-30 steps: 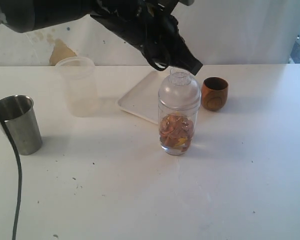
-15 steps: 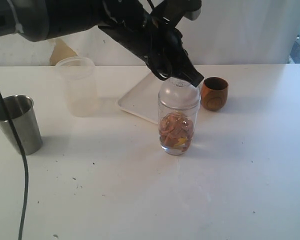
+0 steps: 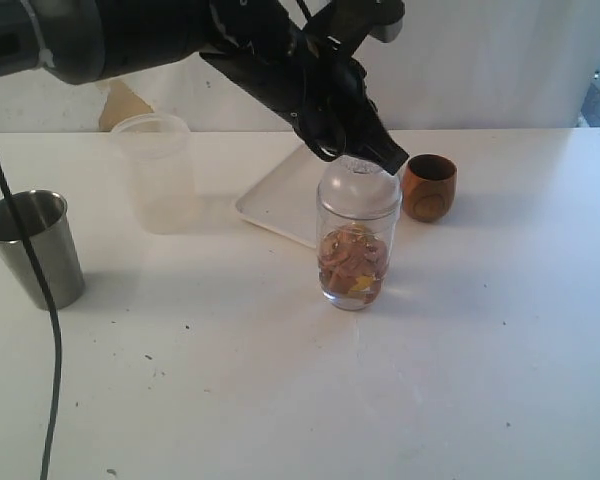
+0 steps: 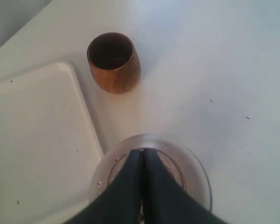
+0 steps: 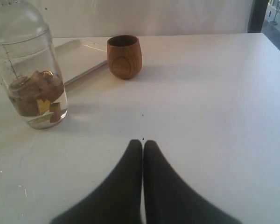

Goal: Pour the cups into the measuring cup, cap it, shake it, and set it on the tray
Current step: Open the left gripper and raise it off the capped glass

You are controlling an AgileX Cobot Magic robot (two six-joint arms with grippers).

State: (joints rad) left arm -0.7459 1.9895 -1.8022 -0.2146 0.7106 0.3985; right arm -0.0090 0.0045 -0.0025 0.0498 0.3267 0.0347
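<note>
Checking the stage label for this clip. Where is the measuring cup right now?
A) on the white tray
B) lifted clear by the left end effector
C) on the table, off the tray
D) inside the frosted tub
C: the measuring cup stands with its base on the table, in front of the tray. The left end effector is at its cap, not lifting it.

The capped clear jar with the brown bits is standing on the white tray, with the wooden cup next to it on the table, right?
Not quite. The measuring cup, cap on, stands on the table in front of the tray, not on it, as the exterior view shows. The wooden cup does stand beside it on the table.
</note>
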